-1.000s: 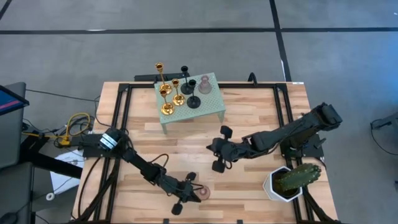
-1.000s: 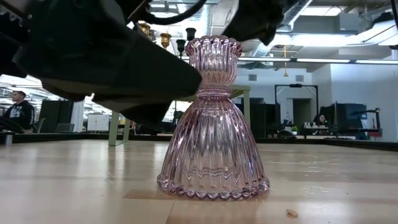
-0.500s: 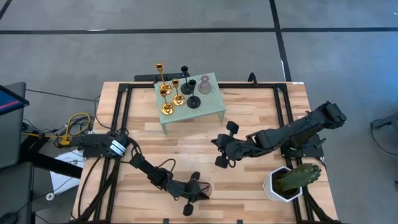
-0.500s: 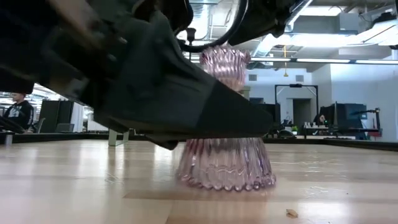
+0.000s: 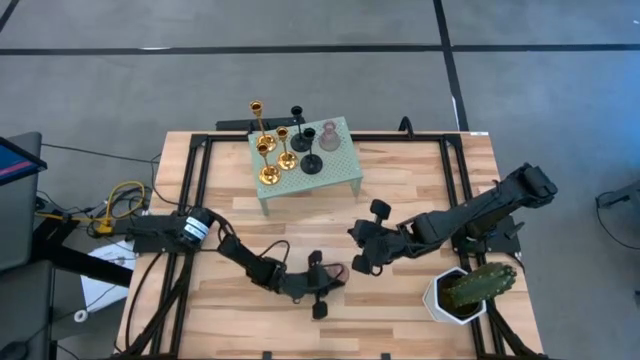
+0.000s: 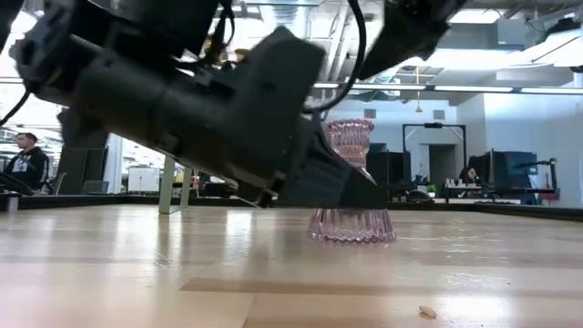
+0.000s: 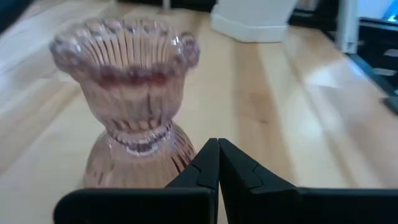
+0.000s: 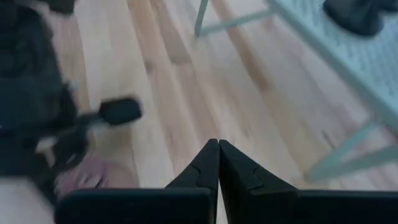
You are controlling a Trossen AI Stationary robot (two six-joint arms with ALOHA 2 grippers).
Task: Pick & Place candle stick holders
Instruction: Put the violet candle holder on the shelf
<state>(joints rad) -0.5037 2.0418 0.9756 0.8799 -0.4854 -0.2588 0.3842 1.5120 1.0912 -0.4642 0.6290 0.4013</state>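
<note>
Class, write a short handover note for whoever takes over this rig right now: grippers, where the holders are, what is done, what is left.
Left gripper: shut, holding nothing, right in front of the pink holder.
Right gripper: shut, empty, over mid-table to the right of the pink holder.
Pink holder: upright on the table, near the front, not gripped.
Small green stand at the back: three gold holders, black holders and a second pink one stand on it.
Cactus: front right, not part of the job.
Done: one pink holder stands on the table.
Left: I cannot tell which way the holders are meant to go; check first.
</note>
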